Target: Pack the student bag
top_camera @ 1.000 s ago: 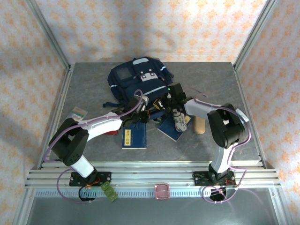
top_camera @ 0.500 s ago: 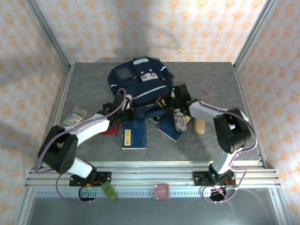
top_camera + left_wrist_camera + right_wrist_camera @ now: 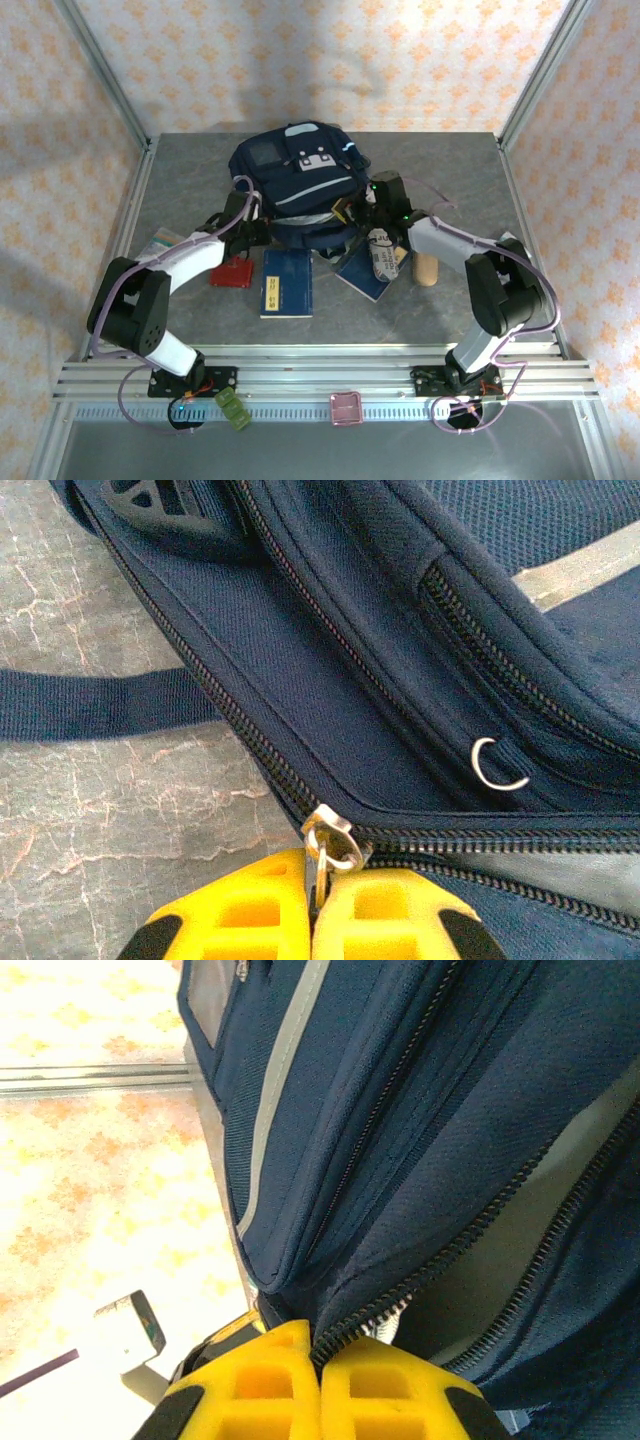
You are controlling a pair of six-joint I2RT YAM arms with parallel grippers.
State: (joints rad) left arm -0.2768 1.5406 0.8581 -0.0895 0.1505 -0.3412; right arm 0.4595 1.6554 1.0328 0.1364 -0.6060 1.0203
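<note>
free: table [image 3: 460, 170] far-right corner | blocked: student bag [image 3: 295, 180] mid-table, blue book [image 3: 287, 282] just before it

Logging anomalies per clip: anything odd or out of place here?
Nothing stands out. The left hand pinches the student bag's zipper pull, the right hand pinches its open zipper edge; a blue book lies beside it.

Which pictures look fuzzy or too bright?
Right wrist view: the wallpaper behind the bag is washed-out bright and soft. Left wrist view: the zipper ring is sharp, no glare. Top view: even light, faint shadows on the back wall.
</note>
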